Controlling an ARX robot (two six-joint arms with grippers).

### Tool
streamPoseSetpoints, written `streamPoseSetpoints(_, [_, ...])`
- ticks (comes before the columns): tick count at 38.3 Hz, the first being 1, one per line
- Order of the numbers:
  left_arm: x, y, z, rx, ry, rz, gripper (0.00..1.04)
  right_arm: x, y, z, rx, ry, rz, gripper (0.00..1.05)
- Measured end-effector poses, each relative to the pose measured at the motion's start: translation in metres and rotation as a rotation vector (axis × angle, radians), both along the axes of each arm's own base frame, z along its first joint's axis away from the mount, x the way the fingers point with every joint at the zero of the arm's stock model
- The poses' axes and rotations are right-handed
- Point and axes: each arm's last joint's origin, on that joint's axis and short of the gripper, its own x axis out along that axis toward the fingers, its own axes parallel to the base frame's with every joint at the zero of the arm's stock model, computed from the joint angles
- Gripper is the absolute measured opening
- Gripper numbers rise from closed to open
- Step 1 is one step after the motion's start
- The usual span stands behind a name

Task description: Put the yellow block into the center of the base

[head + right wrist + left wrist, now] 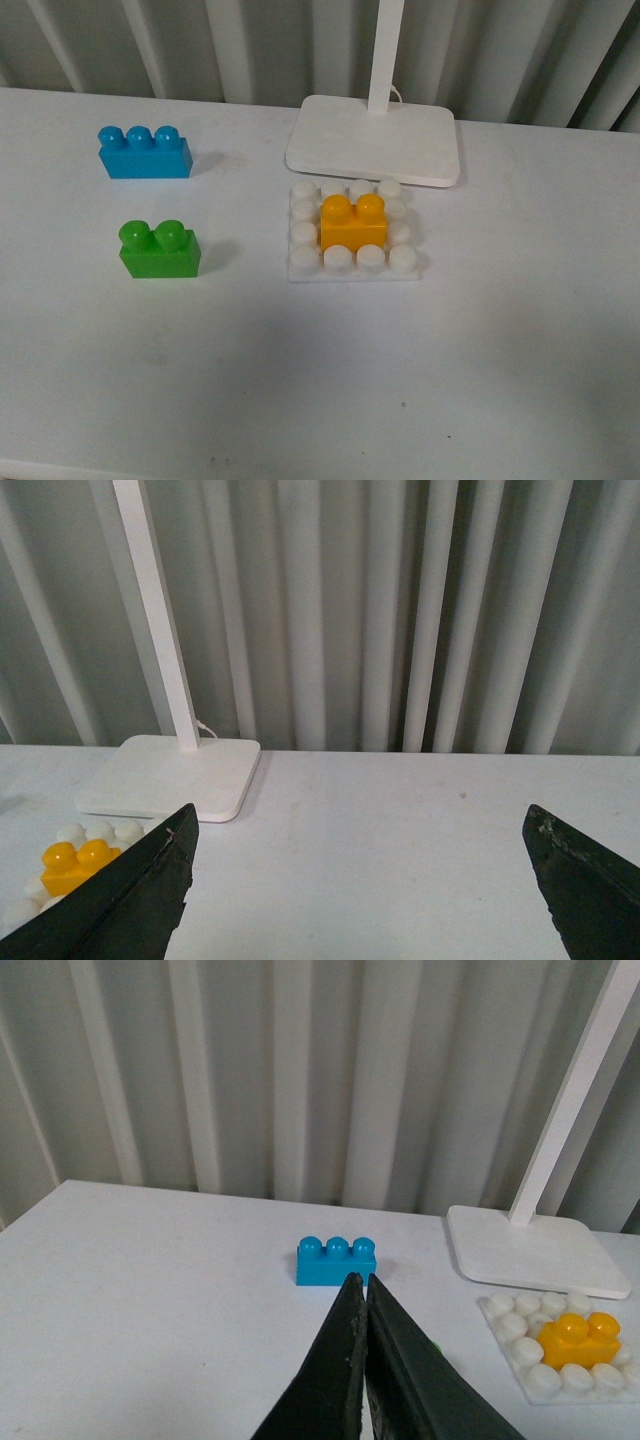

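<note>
The light is soft and even in all three views. The white table looks bright but has no hard glare. In the front view, the green brick and the blue brick drop small, pale shadows to their right. The folds of the curtain make dark stripes. Everything looks sharp, only a little grainy.

A white desk fills the front view, lit evenly with soft shadows. Behind its far edge hangs a pale grey pleated curtain. A white lamp foot with a pole stands near that far edge.
</note>
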Motion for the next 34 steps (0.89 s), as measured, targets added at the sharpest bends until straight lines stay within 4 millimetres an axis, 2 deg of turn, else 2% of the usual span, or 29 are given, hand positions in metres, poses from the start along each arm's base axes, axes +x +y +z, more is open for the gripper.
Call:
streamPoseSetpoints(10, [-0.0004, 0.0, 0.0, -0.001, -0.001, 0.0, 0.04, 0.0, 0.0, 0.0, 0.0, 0.0, 0.001, 0.95])
streamPoseSetpoints(30, [-0.0004, 0.0, 0.0, 0.0, -0.001, 0.0, 0.9, 0.0, 0.0, 0.0, 0.0, 0.0, 0.001, 0.95])
streamPoseSetpoints(33, [-0.0004, 0.0, 0.0, 0.001, -0.001, 0.0, 1.0, 0.0, 0.0, 0.0, 0.0, 0.0, 0.001, 0.95])
streamPoseSetpoints(34, [-0.0004, 0.0, 0.0, 0.002, -0.001, 0.0, 0.99, 0.0, 0.0, 0.0, 0.0, 0.0, 0.001, 0.95])
